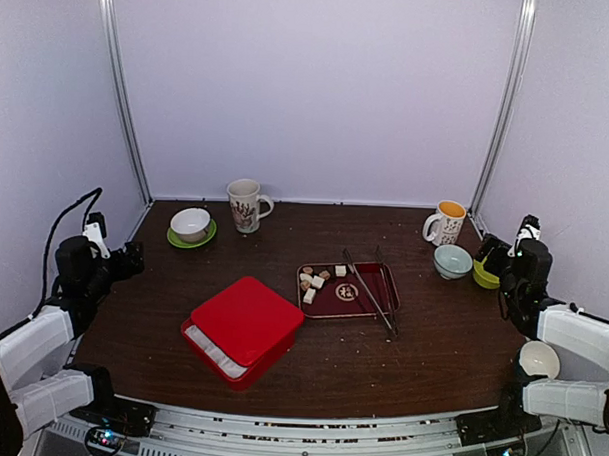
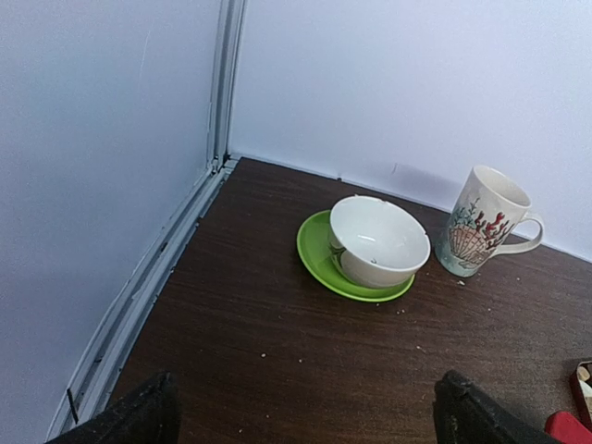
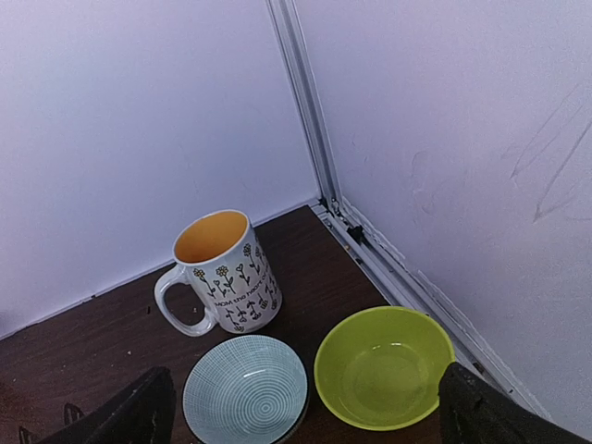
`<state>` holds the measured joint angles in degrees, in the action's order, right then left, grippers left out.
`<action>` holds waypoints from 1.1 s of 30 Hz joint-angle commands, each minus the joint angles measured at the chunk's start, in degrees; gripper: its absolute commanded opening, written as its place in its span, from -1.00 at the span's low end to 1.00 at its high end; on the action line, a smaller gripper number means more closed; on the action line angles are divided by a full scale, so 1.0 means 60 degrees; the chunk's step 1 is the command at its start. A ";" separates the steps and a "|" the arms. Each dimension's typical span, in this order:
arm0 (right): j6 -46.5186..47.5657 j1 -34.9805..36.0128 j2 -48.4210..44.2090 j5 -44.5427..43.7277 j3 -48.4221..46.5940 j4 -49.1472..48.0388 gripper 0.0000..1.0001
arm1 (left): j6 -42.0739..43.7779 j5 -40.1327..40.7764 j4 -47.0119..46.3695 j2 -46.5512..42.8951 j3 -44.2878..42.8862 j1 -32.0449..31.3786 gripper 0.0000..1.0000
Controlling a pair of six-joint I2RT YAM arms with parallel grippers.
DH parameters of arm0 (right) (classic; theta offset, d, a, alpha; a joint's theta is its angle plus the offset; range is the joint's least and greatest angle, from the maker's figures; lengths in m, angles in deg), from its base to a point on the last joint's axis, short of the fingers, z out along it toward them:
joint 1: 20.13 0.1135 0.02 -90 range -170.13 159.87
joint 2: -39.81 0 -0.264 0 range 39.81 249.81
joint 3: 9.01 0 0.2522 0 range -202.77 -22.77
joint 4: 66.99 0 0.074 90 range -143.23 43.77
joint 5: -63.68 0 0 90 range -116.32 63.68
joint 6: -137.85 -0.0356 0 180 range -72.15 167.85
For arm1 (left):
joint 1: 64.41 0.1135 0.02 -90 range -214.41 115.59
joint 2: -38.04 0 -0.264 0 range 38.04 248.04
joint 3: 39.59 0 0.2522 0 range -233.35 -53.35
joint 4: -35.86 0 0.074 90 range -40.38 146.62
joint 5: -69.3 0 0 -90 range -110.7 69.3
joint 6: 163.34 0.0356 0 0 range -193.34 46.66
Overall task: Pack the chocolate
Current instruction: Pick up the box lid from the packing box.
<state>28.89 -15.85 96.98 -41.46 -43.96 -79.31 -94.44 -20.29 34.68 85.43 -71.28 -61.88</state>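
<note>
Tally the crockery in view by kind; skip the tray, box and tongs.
Mugs: 2 (shell-print mug, orange-lined mug)
Bowls: 4 (white bowl, blue bowl, green bowl, cream bowl at the near right edge)
Saucers: 1 (green saucer under the white bowl)
Total: 7

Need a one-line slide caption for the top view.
Chocolate pieces and tongs on the dark red tray, red box beside it; left gripper and right gripper open, parked at the sides.
</note>
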 commanded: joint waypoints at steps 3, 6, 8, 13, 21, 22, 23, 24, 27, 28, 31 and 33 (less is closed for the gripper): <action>-0.0759 0.0039 0.0166 -0.0697 -0.0665 0.1335 1.00 | -0.0203 0.0320 -0.0080 -0.0131 0.0060 0.0000 0.96; -0.1026 0.0027 0.0264 -0.0591 -0.1107 0.2258 1.00 | -0.0585 0.0187 0.0134 -0.0295 0.0113 0.0009 0.96; -0.0997 0.0034 0.0308 -0.0187 -0.1353 0.2579 1.00 | -0.1033 -0.0143 0.0188 -0.0400 0.0200 0.0003 0.96; -0.1169 0.0044 0.0392 0.0817 -0.1878 0.3377 1.00 | -0.2199 -0.1271 0.0206 -0.0485 0.0513 0.0005 0.96; -0.0731 0.0455 0.0733 0.3755 -0.2461 0.3822 1.00 | -0.3796 -0.4020 0.1435 0.0119 0.0012 -0.0009 0.93; -0.0706 0.0547 0.0797 0.4104 -0.2516 0.3877 1.00 | -0.3965 -0.4257 0.1587 0.0162 0.0011 -0.0043 0.92; -0.0667 0.0676 0.0836 0.4299 -0.2580 0.3923 1.00 | -0.4081 -0.4427 0.1776 0.0158 -0.0009 -0.0115 0.92; -0.0643 0.0800 0.0866 0.4433 -0.2619 0.3994 1.00 | -0.4176 -0.4533 0.1998 0.0166 -0.0068 -0.0227 0.92; -0.0494 0.1336 0.0921 0.4844 -0.2629 0.4090 1.00 | -0.4297 -0.4569 0.2885 0.0121 -0.0345 -0.0842 0.91; -0.0483 0.1543 0.0961 0.4941 -0.2625 0.4101 1.00 | -0.4304 -0.4528 0.3187 0.0096 -0.0464 -0.1147 0.89; -0.0343 0.2341 0.1083 0.5197 -0.2586 0.4042 1.00 | -0.4305 -0.4331 0.4057 -0.0028 -0.0803 -0.2017 0.85; -0.0227 0.2959 0.1178 0.5228 -0.2564 0.3980 1.00 | -0.4319 -0.4287 0.4753 -0.0320 -0.0963 -0.2362 0.83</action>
<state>25.61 -3.44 103.08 -13.72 -58.19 -55.77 -119.09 -45.10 55.33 86.05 -73.73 -72.44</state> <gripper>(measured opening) 0.999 0.924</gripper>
